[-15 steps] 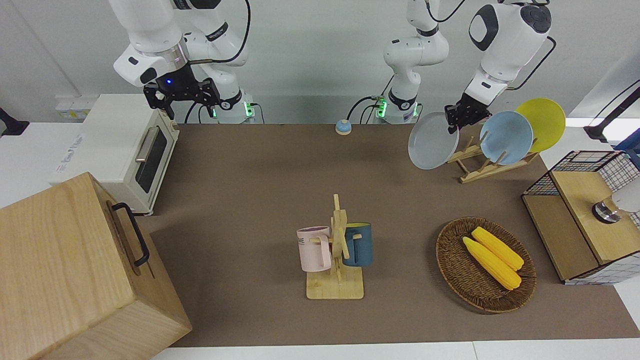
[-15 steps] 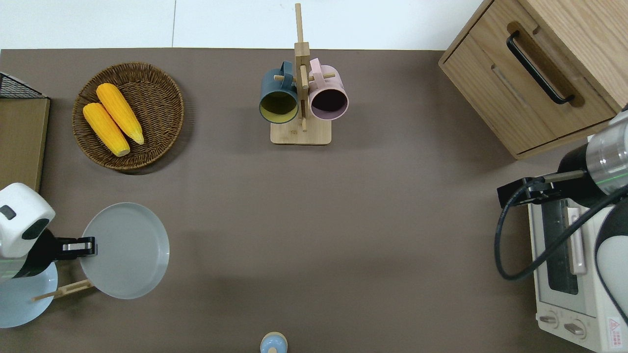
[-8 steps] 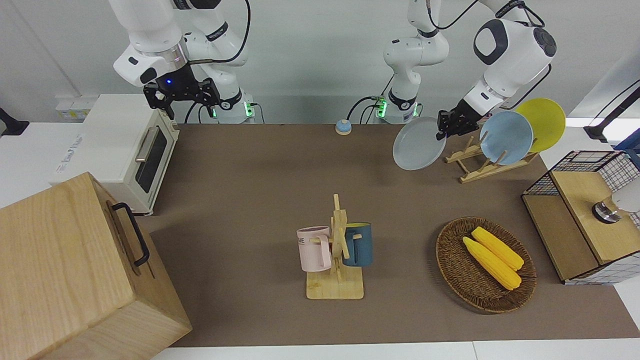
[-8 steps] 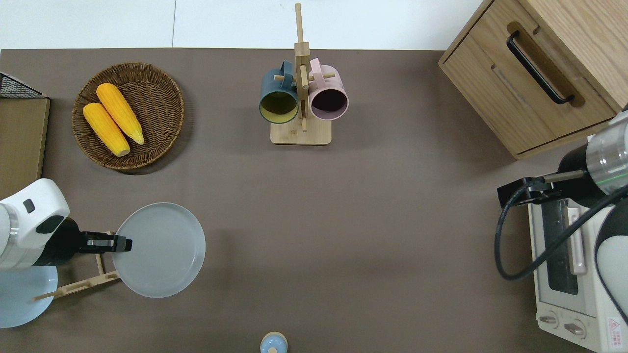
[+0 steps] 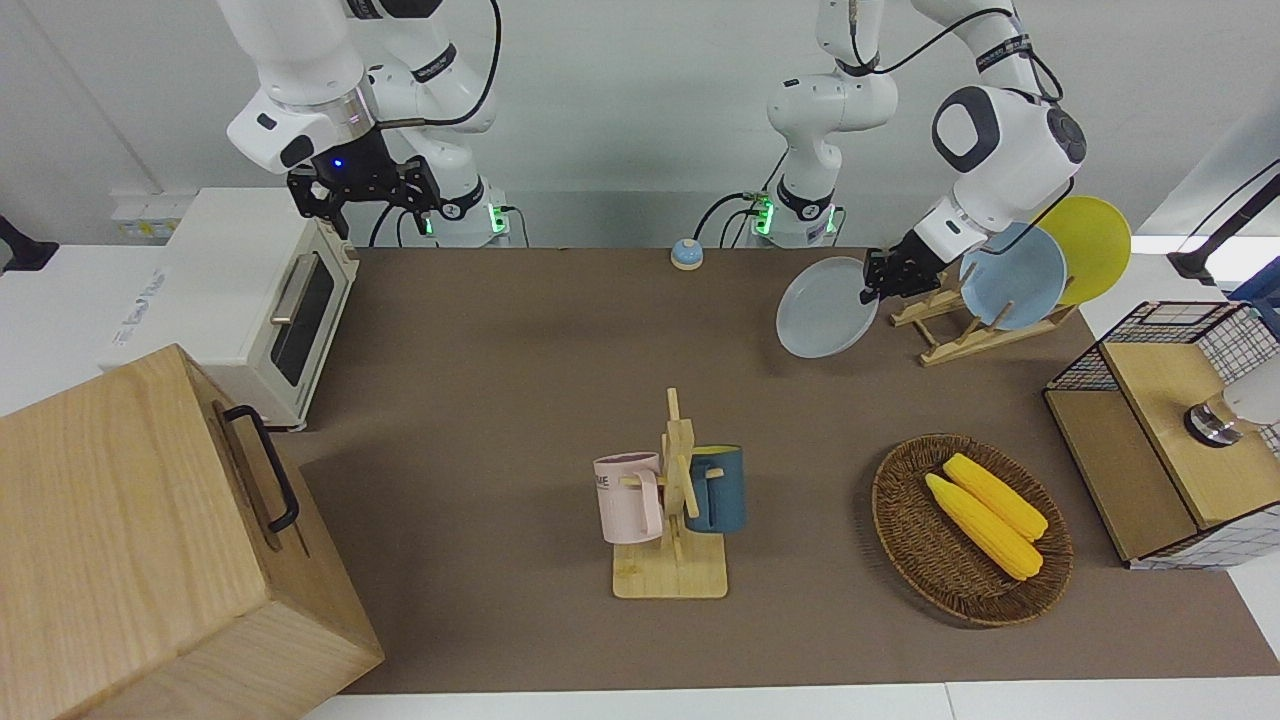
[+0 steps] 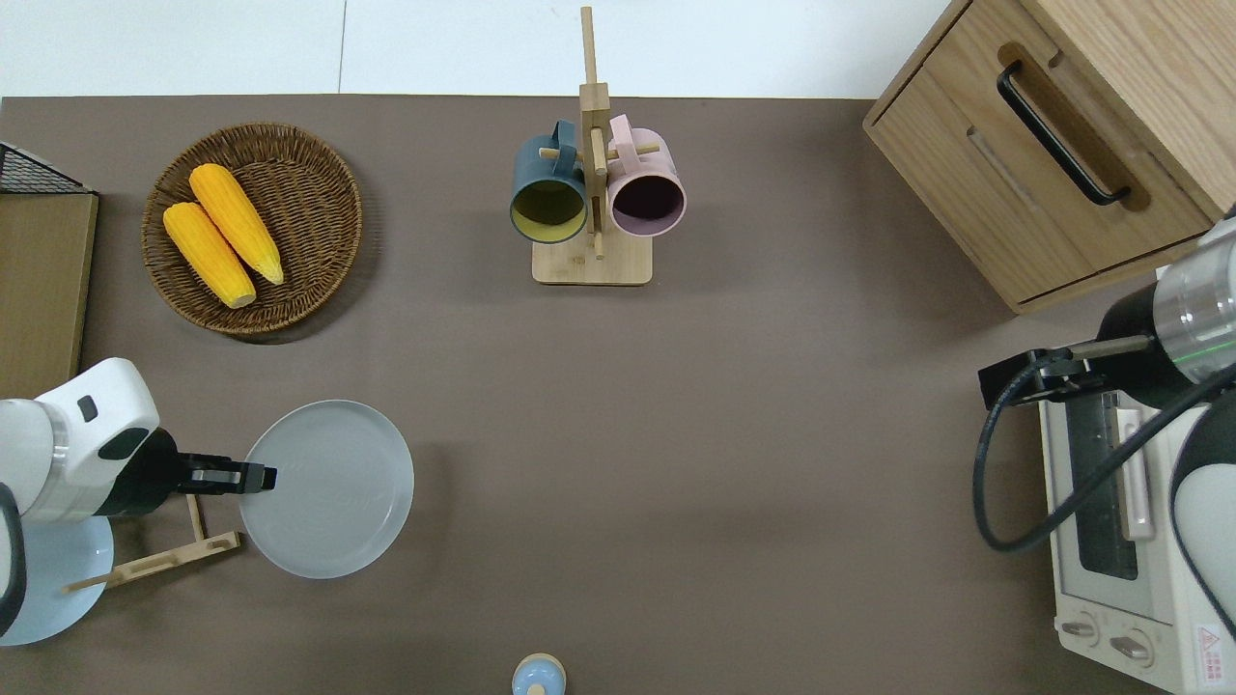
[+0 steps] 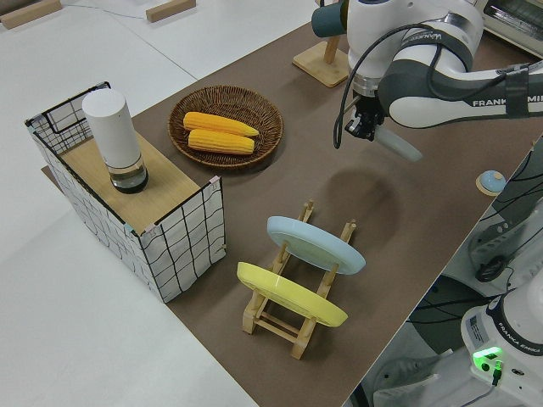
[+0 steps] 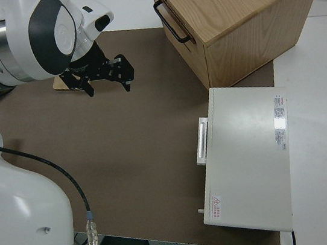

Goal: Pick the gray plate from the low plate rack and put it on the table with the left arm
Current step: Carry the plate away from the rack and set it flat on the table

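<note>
1 plate, the gray plate (image 6: pixel 326 489), is clamped by its rim in the left gripper (image 6: pixel 253 477) and held tilted in the air over the table (image 6: pixel 676 434), just beside the low plate rack (image 6: pixel 154 560). 2 plates rest in that rack: the light-blue plate (image 5: pixel 1012 275) and the yellow plate (image 5: pixel 1088 245). The right arm (image 5: pixel 330 120) is parked, its fingers spread apart.

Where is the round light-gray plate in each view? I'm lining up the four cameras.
Front view: the round light-gray plate is held by the left gripper, beside the low wooden plate rack.
Overhead view: low, near the left arm's end.
Left side view: edge-on under the gripper.
Right side view: not in it.
Shared landmark: the round wicker basket with two corn cobs.
</note>
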`<state>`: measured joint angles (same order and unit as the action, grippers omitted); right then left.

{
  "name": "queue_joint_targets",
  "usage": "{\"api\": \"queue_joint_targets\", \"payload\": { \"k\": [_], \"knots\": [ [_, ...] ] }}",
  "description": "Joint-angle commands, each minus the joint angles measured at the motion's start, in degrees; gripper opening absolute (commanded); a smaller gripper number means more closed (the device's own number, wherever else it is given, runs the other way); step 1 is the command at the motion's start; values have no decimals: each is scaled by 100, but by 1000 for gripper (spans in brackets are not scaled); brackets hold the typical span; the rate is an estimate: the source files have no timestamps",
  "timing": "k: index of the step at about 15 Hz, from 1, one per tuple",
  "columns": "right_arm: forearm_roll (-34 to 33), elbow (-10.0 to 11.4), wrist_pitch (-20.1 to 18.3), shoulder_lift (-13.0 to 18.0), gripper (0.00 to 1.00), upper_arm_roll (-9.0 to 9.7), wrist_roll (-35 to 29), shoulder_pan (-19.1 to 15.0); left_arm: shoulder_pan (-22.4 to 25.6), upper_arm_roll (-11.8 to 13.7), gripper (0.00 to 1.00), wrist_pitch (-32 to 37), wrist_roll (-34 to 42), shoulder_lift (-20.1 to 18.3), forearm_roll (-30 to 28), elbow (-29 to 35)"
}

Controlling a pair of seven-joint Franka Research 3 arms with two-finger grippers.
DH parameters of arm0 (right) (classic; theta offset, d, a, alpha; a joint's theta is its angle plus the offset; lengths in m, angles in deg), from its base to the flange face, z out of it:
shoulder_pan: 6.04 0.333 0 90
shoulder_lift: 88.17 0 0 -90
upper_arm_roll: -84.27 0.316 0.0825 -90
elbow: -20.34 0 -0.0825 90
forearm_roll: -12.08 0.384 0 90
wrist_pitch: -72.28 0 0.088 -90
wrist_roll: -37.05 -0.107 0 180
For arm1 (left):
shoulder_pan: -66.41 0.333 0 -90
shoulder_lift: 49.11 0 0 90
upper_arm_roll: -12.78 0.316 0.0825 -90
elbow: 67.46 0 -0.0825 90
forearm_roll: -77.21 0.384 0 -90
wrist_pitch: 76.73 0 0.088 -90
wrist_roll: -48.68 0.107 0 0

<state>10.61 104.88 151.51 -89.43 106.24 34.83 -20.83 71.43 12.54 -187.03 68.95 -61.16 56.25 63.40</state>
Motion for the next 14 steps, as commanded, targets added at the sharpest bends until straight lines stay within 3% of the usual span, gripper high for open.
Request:
{"api": "queue_joint_targets", "payload": {
  "k": [1,7,8,12,13,14],
  "knots": [
    [-37,-43,-65,12,983,123,-68,-138,8,15,22,-571,143,-26,-312,518],
    [-37,-43,-65,12,983,123,-68,-138,-10,15,27,-906,337,88,-453,810],
    [-37,-43,-65,12,983,123,-68,-138,-10,15,66,-898,354,141,-453,810],
    [-37,-34,-65,12,983,123,-68,-138,16,15,427,-898,354,159,-444,775],
    [-37,-43,-65,12,983,115,-68,-138,16,15,594,-906,354,176,-444,757],
    [-37,-34,-65,12,983,123,-68,-138,16,15,687,-915,354,220,-427,731]
  ]
}}
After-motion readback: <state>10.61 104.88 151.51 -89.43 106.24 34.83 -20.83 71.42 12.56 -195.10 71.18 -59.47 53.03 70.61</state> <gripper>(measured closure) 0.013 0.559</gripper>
